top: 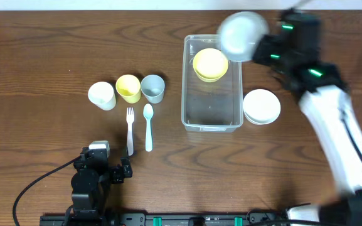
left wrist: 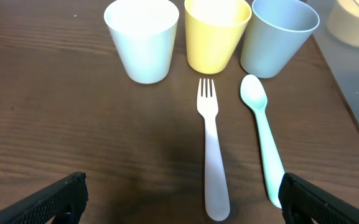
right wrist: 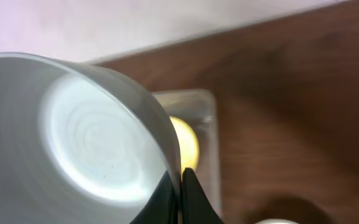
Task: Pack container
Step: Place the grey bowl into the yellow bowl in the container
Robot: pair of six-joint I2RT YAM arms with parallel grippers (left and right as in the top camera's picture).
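Here, left gripper point(left wrist: 182, 198): black fingers spread wide at the near edge of the desk, nothing between them, hovering low above the handles of the cutlery.
Desk point(top: 42, 63): dark brown wood grain, matte.
Fork point(top: 130, 130): white smooth plastic, four short tines pointing away, flat rounded handle.
Spoon point(top: 148, 127): pale mint plastic, oval bowl at the far end, lying just right of the fork and parallel to it.
Cups: three tapered plastic tumblers in a tight row beyond the cutlery; white cup point(top: 101, 95) on the left, yellow cup point(top: 128, 88) in the middle, grey-blue cup point(top: 152, 88) on the right.
Container point(top: 211, 108): clear rectangular plastic bin, rounded corners, raised rim; at mid-desk, right of the cups, long side running near to far.
White bowls point(top: 261, 106): round, glossy, stacked just beside the container's right wall.
Yellow bowl point(top: 210, 64): round, inside the container at its far end.
Right gripper point(right wrist: 180, 196): fingers pinched together on the thin rim of the grey bowl.
Grey bowl point(top: 242, 36): smooth, round, faint concentric rings inside; held tilted in the air over the container's far right corner.
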